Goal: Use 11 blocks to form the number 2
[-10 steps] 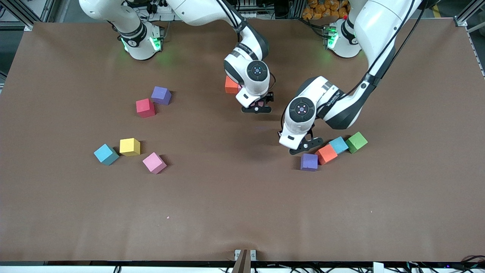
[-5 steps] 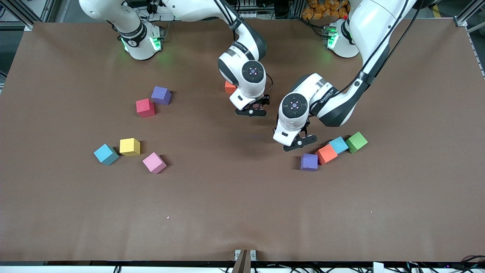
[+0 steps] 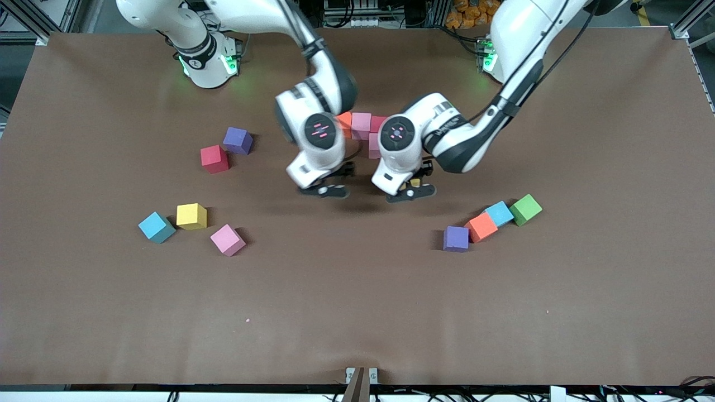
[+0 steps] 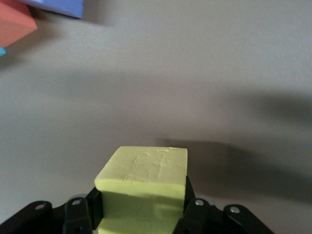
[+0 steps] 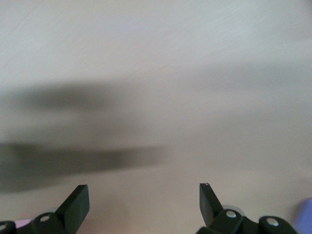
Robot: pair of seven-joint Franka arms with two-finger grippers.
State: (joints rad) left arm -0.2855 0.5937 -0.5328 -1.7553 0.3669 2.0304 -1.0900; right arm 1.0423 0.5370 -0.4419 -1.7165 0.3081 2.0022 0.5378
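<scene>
1 yellow block (image 4: 144, 187) – upright, pinched in left gripper (image 4: 141, 214).

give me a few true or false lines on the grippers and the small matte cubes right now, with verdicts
1. The left gripper holds a yellow matte cube. True.
2. The right gripper is shut on a pink cube. False: it is open and empty.
3. The green matte cube sits beside a light blue matte cube. True.
4. The red matte cube is stacked on the purple matte cube. False: both rest on the brown table, side by side.
</scene>
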